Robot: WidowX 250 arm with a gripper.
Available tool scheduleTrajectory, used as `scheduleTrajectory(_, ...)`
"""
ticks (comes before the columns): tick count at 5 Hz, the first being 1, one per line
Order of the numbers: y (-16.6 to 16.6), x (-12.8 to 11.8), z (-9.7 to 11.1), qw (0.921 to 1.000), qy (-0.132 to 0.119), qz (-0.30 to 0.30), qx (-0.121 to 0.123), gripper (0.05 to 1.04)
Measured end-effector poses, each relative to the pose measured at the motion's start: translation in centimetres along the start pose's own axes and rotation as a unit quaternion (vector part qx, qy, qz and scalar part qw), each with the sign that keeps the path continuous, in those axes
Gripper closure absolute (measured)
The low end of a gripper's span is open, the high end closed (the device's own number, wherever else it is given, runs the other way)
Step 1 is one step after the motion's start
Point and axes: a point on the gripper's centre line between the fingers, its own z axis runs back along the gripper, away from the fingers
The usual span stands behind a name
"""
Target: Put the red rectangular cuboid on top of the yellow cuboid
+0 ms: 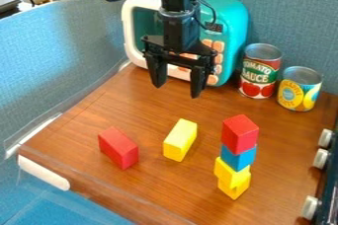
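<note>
Pincer (177, 90) is hanging spread above tabletop (142, 113); red rectangular cuboid (119, 148) is lying toward view's lower left from it, long axis slanting down-right, near yellow cuboid (180, 140).

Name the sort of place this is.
Likely a toy kitchen set up in a lab: a teal toy microwave, a tomato sauce can and control knobs stand around a wood-look counter.
</note>
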Motion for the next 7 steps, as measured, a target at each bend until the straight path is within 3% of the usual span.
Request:
scheduleTrajectory(1, 0.0, -0.4, -1.0, 0.9998, 0.018, 0.003, -0.003, 0.084)
scheduleTrajectory(2, 2.2, -2.2, -1.8, 0.9971, 0.046, 0.06, 0.005, 0.084)
scheduleTrajectory(4, 5.2, -4.0, -2.1, 0.9883, 0.067, 0.134, 0.029, 0.084)
scheduleTrajectory(6, 5.0, -4.3, -4.2, 0.9643, 0.062, 0.244, 0.083, 0.084)
scheduleTrajectory(7, 5.0, -4.8, -5.0, 0.9368, 0.047, 0.335, 0.09, 0.084)
